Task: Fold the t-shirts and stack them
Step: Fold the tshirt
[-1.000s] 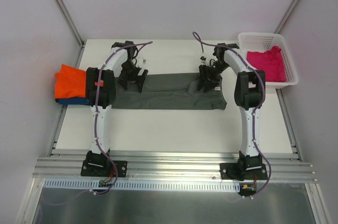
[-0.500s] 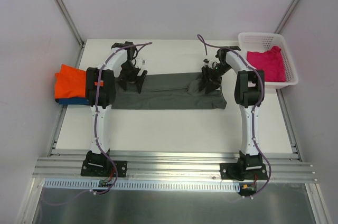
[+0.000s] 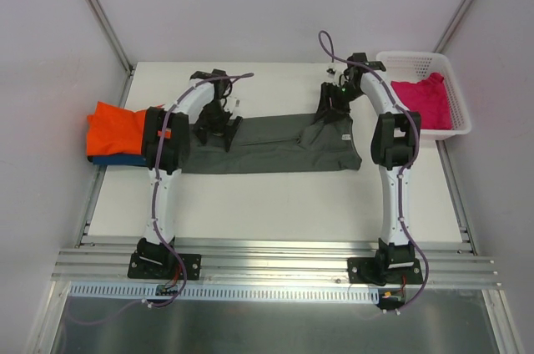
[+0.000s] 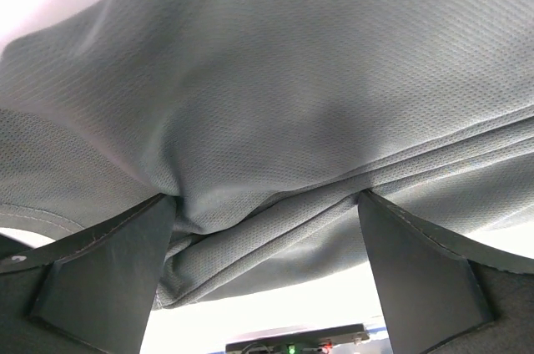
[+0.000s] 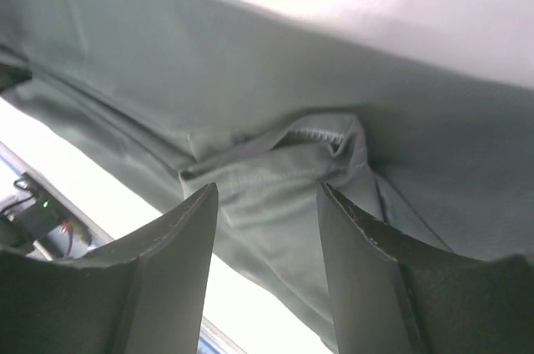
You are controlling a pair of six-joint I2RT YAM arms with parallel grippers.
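The dark grey t-shirt [image 3: 267,149] lies folded into a long strip across the middle of the table. My left gripper [image 3: 219,130] is over its left end, jaws wide apart, with a bunched fold of grey cloth [image 4: 292,78] between the fingertips [image 4: 125,254]. My right gripper [image 3: 334,110] is at the strip's far right corner, jaws apart around a hemmed fold [image 5: 275,179]. The bright orange t-shirt [image 3: 113,127] lies folded on the blue one [image 3: 113,159] at the table's left edge. The magenta pink t-shirt [image 3: 420,99] lies crumpled in the basket.
A white mesh basket [image 3: 409,59] stands at the back right corner of the table. White walls enclose the table on three sides. A metal rail [image 3: 275,264] with both arm bases runs along the near edge.
My right gripper has moved toward the far side, to the shirt's far corner. My left gripper has shifted a little right along the strip's left end.
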